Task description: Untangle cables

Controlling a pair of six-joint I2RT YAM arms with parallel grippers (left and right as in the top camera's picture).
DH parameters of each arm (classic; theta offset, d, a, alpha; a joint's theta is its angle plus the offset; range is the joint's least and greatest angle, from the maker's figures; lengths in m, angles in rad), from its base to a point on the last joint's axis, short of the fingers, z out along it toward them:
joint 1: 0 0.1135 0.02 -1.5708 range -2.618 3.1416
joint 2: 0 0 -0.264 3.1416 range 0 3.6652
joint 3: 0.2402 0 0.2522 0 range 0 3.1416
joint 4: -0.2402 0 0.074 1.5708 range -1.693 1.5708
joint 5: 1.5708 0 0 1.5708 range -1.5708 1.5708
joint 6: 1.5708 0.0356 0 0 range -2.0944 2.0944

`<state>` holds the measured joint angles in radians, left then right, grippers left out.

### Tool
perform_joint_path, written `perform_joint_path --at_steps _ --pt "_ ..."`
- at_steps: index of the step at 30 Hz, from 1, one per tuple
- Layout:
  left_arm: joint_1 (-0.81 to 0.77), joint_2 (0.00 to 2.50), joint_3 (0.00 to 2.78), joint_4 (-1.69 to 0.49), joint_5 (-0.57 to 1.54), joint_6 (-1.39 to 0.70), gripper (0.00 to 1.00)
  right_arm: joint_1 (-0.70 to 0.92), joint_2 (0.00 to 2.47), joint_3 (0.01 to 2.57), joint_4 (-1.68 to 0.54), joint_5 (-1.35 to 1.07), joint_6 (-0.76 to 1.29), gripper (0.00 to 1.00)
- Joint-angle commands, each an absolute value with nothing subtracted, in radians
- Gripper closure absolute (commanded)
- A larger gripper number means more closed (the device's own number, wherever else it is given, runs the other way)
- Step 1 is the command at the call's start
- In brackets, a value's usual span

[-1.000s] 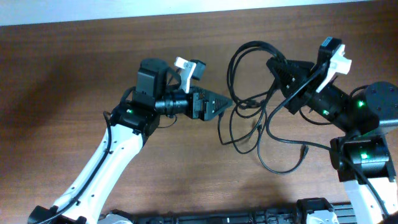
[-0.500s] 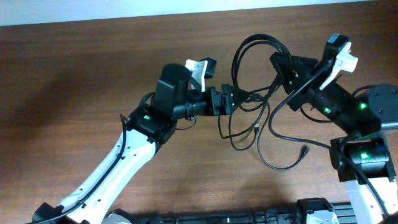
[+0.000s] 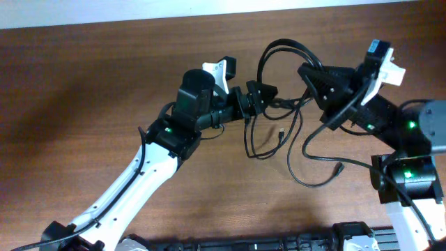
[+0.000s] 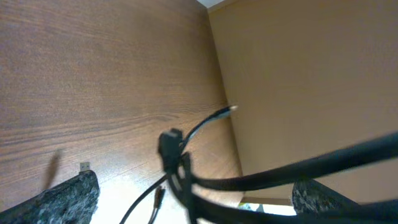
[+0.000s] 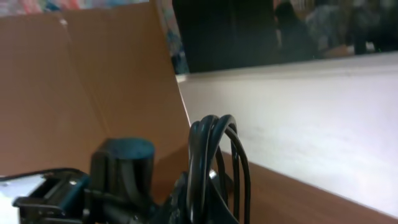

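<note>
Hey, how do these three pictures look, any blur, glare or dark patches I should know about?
Overhead view: sharp, the cables crisp, the table darker in shade on its left side. Left wrist view: the table's grain is clear, but the near cables are smeared and soft. Right wrist view: the cables sit close up and slightly soft, with a bright, washed-out white surface behind them.

Black cables (image 5: 208, 162), brown wood-grain table (image 3: 83, 84) — white-and-black left arm (image 3: 132, 187), green lights (image 3: 411, 126) on right arm (image 3: 390, 122)
</note>
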<state>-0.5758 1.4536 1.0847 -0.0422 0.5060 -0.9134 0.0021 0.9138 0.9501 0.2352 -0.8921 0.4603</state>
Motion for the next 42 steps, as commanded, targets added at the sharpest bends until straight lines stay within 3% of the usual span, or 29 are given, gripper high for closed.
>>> perform_joint_path --at_steps 1,11,18,27,31,42 --pt "-0.585 1.46 1.096 -0.046 0.488 -0.93 0.01 -0.001 0.908 0.97 0.312 -0.912 0.538 0.96" --pt "-0.52 1.46 1.096 -0.133 0.397 -0.889 0.01 -0.001 0.908 0.97 0.491 -0.925 0.766 0.96" --pt "-0.517 1.46 1.096 0.03 0.577 -0.888 0.01 -0.001 0.908 0.97 0.491 -0.949 0.764 0.96" --pt "-0.457 1.46 1.096 -0.101 0.595 -0.859 0.01 -0.002 0.916 0.969 0.487 -0.855 0.661 0.96" --pt "-0.384 1.459 1.096 -0.107 0.7 -0.875 0.01 -0.002 0.916 0.969 0.482 -0.789 0.603 0.96" --pt "-0.378 1.459 1.096 0.166 0.904 -0.932 0.01 -0.002 0.928 0.969 0.438 -0.747 0.603 0.96"
